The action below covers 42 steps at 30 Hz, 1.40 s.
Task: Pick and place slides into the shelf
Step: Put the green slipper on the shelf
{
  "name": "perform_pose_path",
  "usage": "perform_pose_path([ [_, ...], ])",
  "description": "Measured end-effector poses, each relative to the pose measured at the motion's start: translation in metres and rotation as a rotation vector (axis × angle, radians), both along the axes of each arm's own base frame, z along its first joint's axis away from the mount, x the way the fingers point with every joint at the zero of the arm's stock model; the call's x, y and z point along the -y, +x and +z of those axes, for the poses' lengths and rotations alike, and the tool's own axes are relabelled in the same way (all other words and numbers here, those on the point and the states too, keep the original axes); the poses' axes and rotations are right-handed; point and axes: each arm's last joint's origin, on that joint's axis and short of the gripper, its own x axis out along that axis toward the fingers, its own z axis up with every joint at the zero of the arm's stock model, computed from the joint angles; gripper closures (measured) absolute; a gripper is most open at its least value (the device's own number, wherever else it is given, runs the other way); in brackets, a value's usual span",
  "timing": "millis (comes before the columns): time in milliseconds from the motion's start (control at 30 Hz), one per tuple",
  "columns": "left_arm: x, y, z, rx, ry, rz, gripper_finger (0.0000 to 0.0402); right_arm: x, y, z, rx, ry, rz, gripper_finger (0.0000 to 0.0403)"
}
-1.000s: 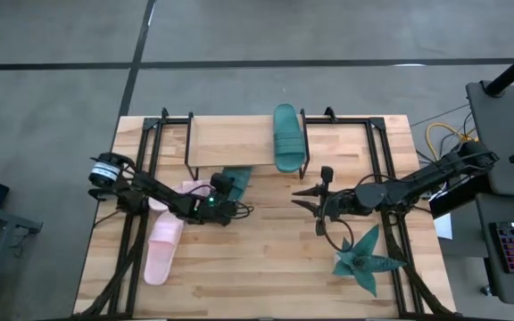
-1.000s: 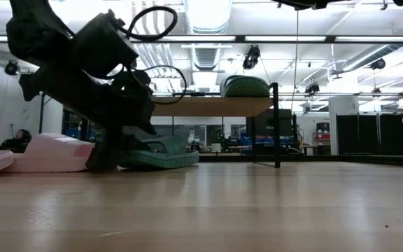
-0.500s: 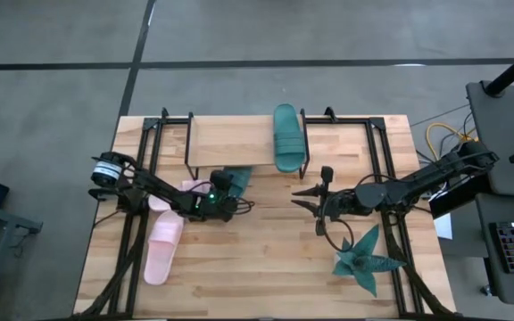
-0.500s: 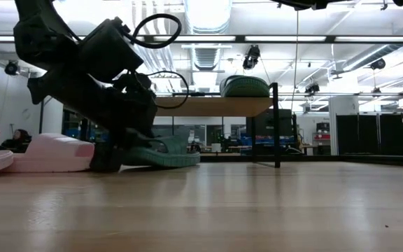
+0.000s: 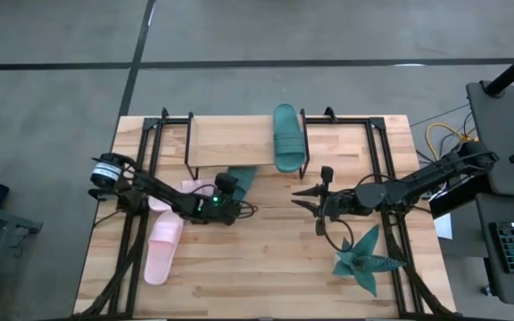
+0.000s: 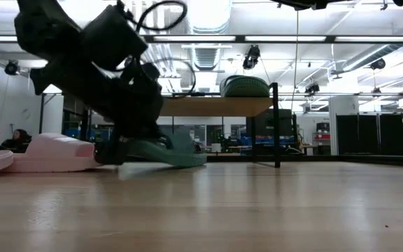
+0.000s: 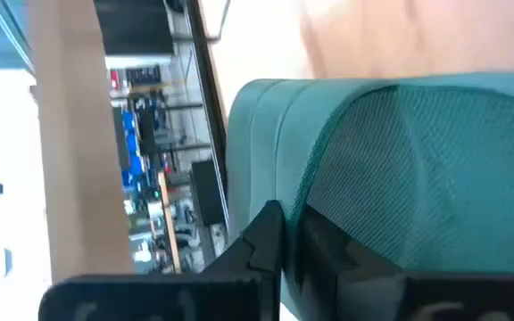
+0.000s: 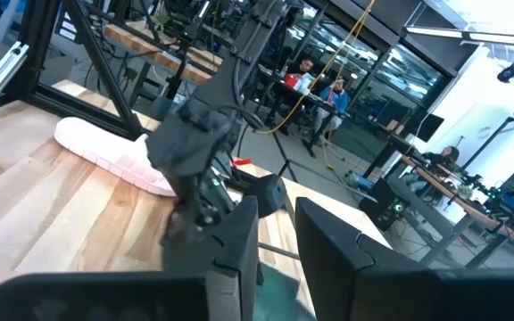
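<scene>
No brand, label or legible writing can be made out on anything in view. Four slides are counted: one teal slide lies on top of the shelf near its right end, a second teal slide is clamped at the shelf's front edge by the left end effector, and two pink slides (a pair) lie on the surface left of and in front of the shelf. The right end effector, held narrow with nothing between its fingers, waits to the front right of the shelf, and one spiky teal plant sits beyond it.

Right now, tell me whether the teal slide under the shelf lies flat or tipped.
Tipped. In the low view the teal slide has one end raised off the table, with the left hand shut on it.
</scene>
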Motion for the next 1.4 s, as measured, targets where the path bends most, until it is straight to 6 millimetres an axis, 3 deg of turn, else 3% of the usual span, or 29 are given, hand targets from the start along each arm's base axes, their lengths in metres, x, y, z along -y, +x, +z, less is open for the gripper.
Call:
perform_pose_path([
  [367, 0.043, 0.015, 0.027, -0.098, -0.128, -0.177, 0.0401, 0.0, 0.0, -0.001, -0.011, -0.02, 0.0, 0.0337],
  [767, 0.076, -0.001, 0.082, -0.074, -0.155, -0.274, 0.0401, 0.002, -0.002, 0.001, -0.009, -0.027, -0.033, 0.0339],
  [1067, 0.081, -0.03, 0.135, 0.142, -0.233, -0.28, 0.0402, 0.004, -0.006, 0.005, 0.007, -0.018, -0.083, 0.0332],
  [1233, 0.079, -0.039, 0.148, 0.243, -0.174, -0.199, 0.0402, 0.004, -0.006, 0.005, 0.006, -0.011, -0.082, 0.033],
  [1400, 0.079, -0.048, 0.153, 0.226, -0.114, -0.178, 0.0401, 0.005, -0.007, 0.006, 0.006, -0.012, -0.082, 0.0337],
])
